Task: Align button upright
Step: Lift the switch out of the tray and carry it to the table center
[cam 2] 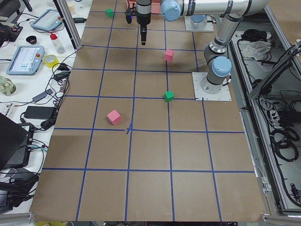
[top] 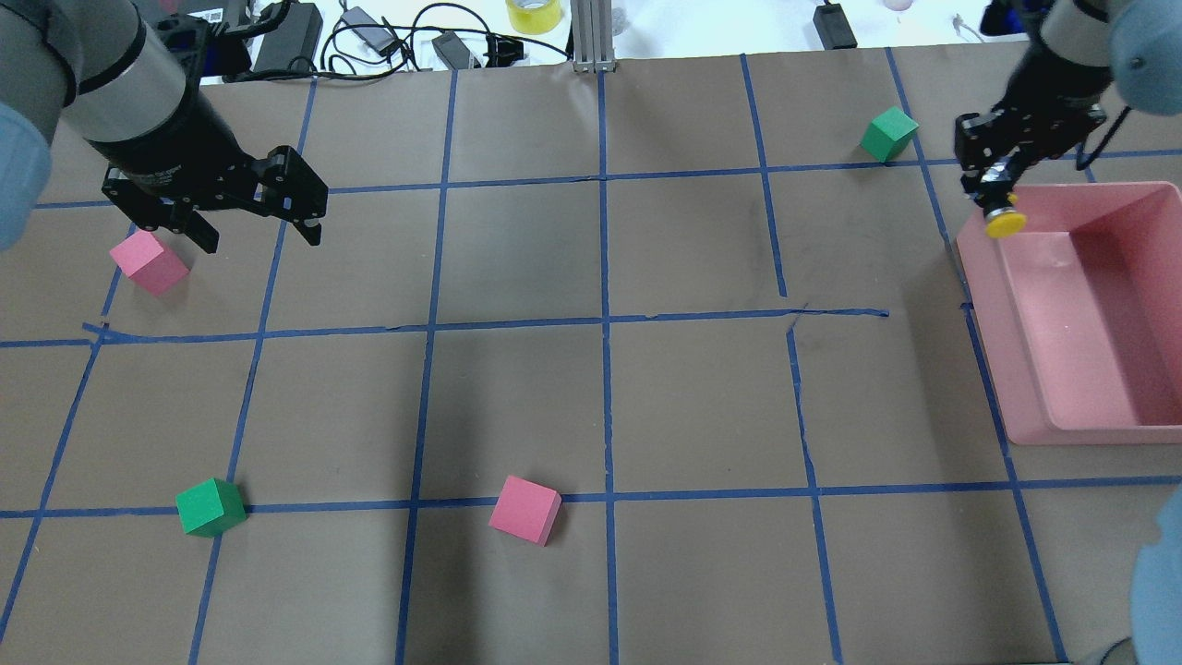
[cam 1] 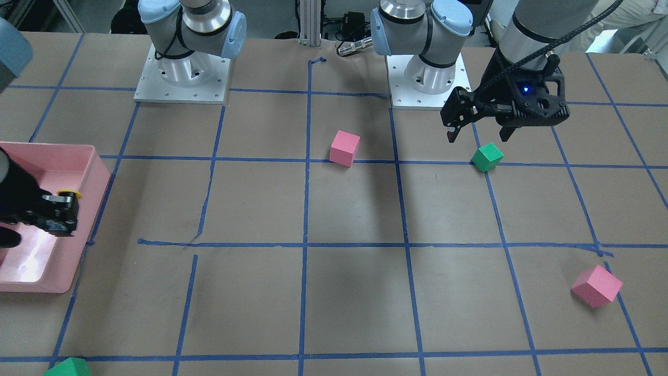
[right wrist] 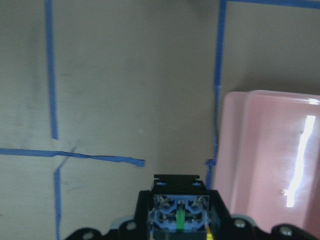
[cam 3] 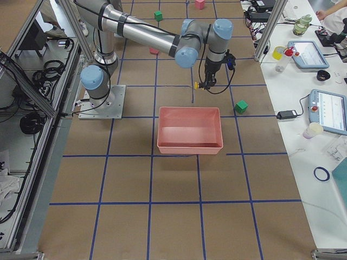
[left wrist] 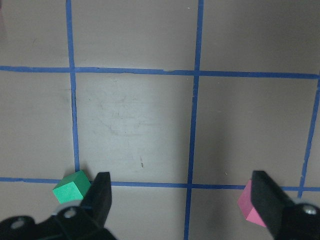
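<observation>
Jaws: right gripper (top: pixel 995 205) clamps one button (top: pixel 1005 223); left gripper (top: pixel 259 236) spread. Four cubes (top: pixel 524 510).

Brown table (top: pixel 683 397), blue tape grid, pink tray (top: pixel 997 314)
Well apart lie a pink cube (top: pixel 150 262), another pink cube (top: pixel 524 510), a green cube (top: pixel 211 507) and a second green cube (top: pixel 889 133), the last near the tray.
</observation>
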You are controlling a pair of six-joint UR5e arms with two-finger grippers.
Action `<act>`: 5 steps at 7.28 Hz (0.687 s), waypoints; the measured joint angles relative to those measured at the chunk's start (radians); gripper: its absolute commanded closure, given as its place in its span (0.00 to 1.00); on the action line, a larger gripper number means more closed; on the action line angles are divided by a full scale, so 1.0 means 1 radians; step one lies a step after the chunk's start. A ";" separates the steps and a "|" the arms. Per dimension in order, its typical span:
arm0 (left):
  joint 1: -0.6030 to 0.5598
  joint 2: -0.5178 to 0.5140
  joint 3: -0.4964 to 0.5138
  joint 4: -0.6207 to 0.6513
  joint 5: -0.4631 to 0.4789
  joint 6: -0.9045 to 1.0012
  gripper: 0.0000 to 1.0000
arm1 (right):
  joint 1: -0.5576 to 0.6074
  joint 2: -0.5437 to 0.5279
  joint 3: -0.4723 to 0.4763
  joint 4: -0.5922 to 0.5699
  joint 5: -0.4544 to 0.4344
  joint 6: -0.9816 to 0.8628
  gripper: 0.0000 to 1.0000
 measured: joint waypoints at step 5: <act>0.000 0.000 -0.001 0.000 -0.002 0.000 0.00 | 0.473 0.135 0.029 -0.280 0.082 0.392 1.00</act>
